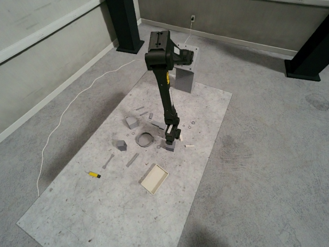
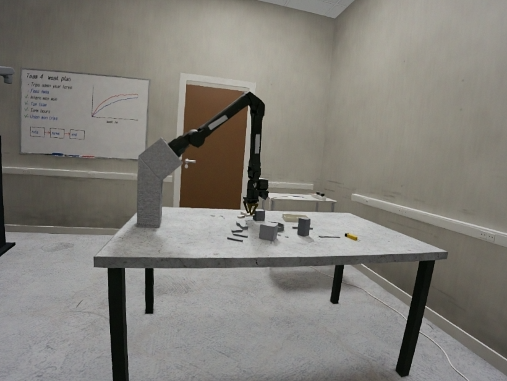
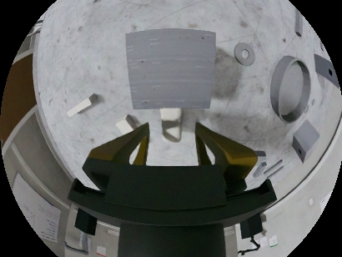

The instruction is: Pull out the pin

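Observation:
The pin's grey block [image 1: 170,147] [image 2: 258,215] [image 3: 169,68] stands on the table just ahead of my gripper. A cream pin [image 3: 171,123] sticks out of the block's near side, towards the wrist camera. My gripper [image 1: 170,140] [image 2: 250,211] [image 3: 172,127] hangs low over the table at the block. Its fingers are open, one on each side of the pin's free end, with a gap to the pin on both sides. In the top and exterior views the gripper hides the pin.
Two other grey blocks [image 1: 131,122] [image 1: 121,145] and a grey ring [image 1: 145,139] [image 3: 291,88] lie to the right. Two loose cream pieces [image 1: 189,146] [image 3: 82,107] lie to the left. A cream tray [image 1: 154,178], grey bars, washers [image 3: 243,52] and a yellow item [image 1: 94,174] lie around.

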